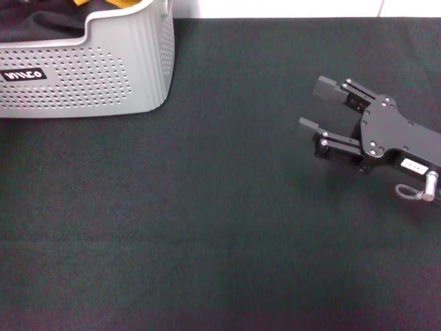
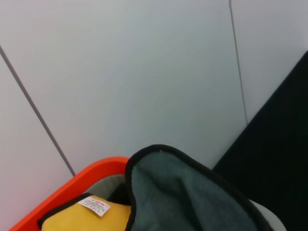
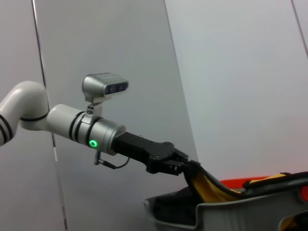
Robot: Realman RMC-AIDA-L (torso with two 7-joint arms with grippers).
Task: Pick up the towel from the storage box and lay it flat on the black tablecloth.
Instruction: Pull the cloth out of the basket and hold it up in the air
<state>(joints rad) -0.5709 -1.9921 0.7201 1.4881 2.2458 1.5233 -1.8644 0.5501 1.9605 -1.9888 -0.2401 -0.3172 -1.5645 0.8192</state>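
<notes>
The light grey storage box [image 1: 103,76] stands at the far left of the black tablecloth [image 1: 207,207]. My left gripper [image 3: 185,166], seen in the right wrist view, is above the box [image 3: 240,211] and closing on a corner of the yellow-orange towel [image 3: 207,185], which stretches up out of the box. The left wrist view shows the towel [image 2: 82,219] with its white label. In the head view only a bit of the towel [image 1: 126,3] shows at the box top, and the left gripper is out of view. My right gripper [image 1: 315,105] is open and empty, low over the tablecloth at the right.
A dark grey cloth [image 2: 183,192] with black edging lies in the box beside the towel; it also shows in the head view [image 1: 34,24]. An orange rim [image 2: 72,185] lies behind the box. A grey wall stands beyond the table's far edge.
</notes>
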